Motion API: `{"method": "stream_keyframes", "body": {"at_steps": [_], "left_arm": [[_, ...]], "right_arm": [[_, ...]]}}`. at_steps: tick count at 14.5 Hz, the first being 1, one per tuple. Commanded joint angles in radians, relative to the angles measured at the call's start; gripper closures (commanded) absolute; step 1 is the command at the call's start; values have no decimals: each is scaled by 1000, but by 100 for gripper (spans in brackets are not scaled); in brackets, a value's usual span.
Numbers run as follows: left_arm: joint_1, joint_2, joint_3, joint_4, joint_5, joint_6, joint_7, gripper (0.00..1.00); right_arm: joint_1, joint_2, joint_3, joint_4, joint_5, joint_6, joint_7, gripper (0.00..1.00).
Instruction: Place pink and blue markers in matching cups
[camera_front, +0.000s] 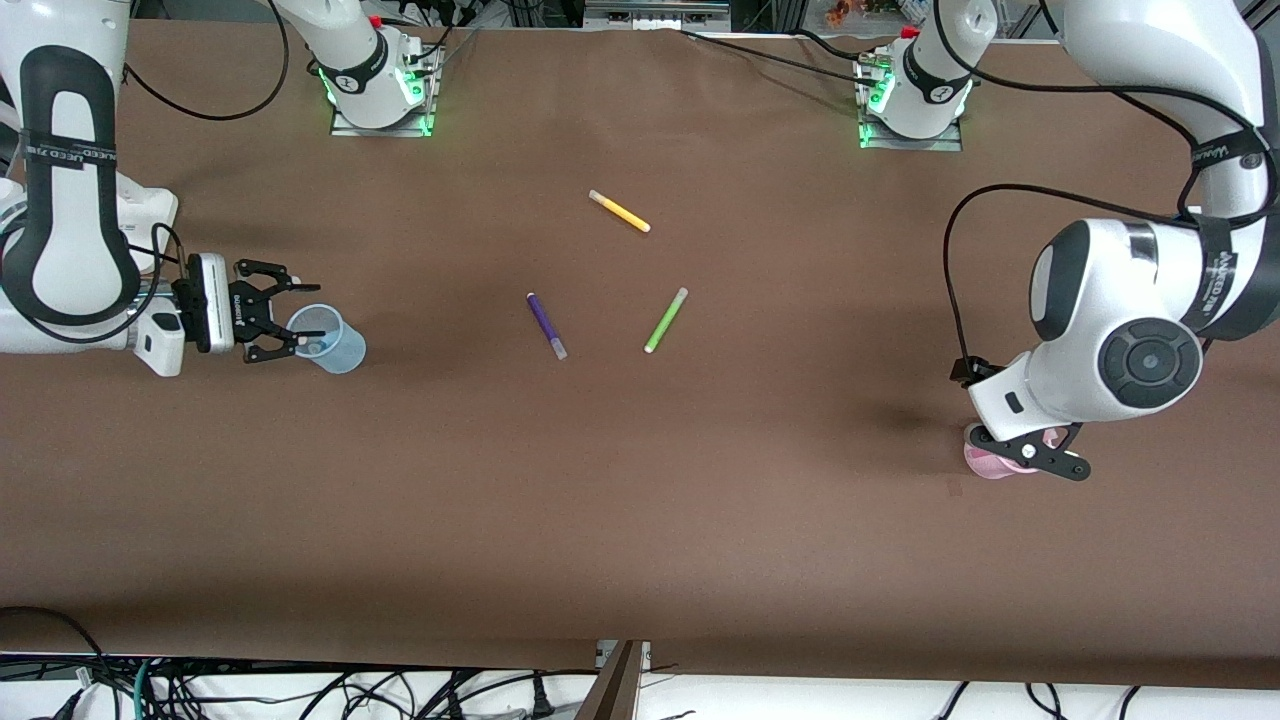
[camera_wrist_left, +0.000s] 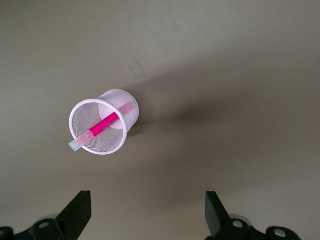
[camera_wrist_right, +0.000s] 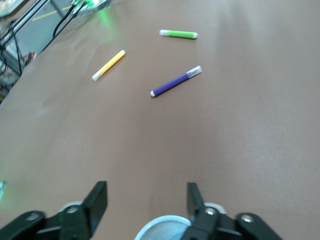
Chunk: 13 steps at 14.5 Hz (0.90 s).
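The pale pink cup (camera_front: 985, 462) stands toward the left arm's end of the table. In the left wrist view the pink cup (camera_wrist_left: 105, 122) holds the pink marker (camera_wrist_left: 102, 125), which leans with its pale cap over the rim. My left gripper (camera_wrist_left: 147, 197) is open and empty above the cup, mostly hidden by the arm in the front view (camera_front: 1040, 458). The pale blue cup (camera_front: 328, 340) stands toward the right arm's end. My right gripper (camera_front: 298, 315) is open and empty at its rim (camera_wrist_right: 170, 227). A darker blue shape shows inside it; I cannot tell whether it is the blue marker.
A yellow marker (camera_front: 620, 211), a purple marker (camera_front: 547, 325) and a lime-green marker (camera_front: 666, 320) lie mid-table, apart from each other. They also show in the right wrist view: yellow marker (camera_wrist_right: 108, 65), purple marker (camera_wrist_right: 176, 82), green marker (camera_wrist_right: 178, 34). Cables run along the table's edges.
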Motion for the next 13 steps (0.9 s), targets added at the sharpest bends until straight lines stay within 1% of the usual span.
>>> {"method": "stream_keyframes", "body": {"at_steps": [1, 3, 5, 6, 7, 9, 10, 11, 12, 13], "left_arm": [[4, -54, -8, 48, -37, 1, -24, 0], [6, -77, -2, 111, -69, -28, -24, 0], [17, -160, 5, 96, -80, -42, -30, 0], [24, -210, 5, 76, -80, -39, -31, 0], [40, -253, 5, 32, -85, -37, -33, 0], [110, -328, 2, -61, -123, -31, -54, 0], [127, -365, -6, -107, -117, -30, -68, 0], [165, -390, -32, -132, -117, -16, -80, 0], [220, -425, -91, -164, -111, 2, -83, 0], [260, -463, -144, -216, -87, 21, -85, 0]], "right_arm": [[0, -13, 6, 62, 6, -38, 195, 0], [3, -13, 6, 94, 2, -40, 357, 0], [7, -13, 6, 137, -12, -38, 538, 0], [10, -13, 10, 166, -37, -38, 638, 0], [19, -13, 12, 199, -64, -38, 748, 0], [43, -13, 12, 288, -141, -44, 992, 0], [52, -7, 12, 325, -173, -67, 1100, 0], [61, -5, 13, 351, -195, -85, 1195, 0], [72, -6, 13, 361, -210, -95, 1270, 0], [79, -6, 13, 365, -236, -104, 1326, 0]]}}
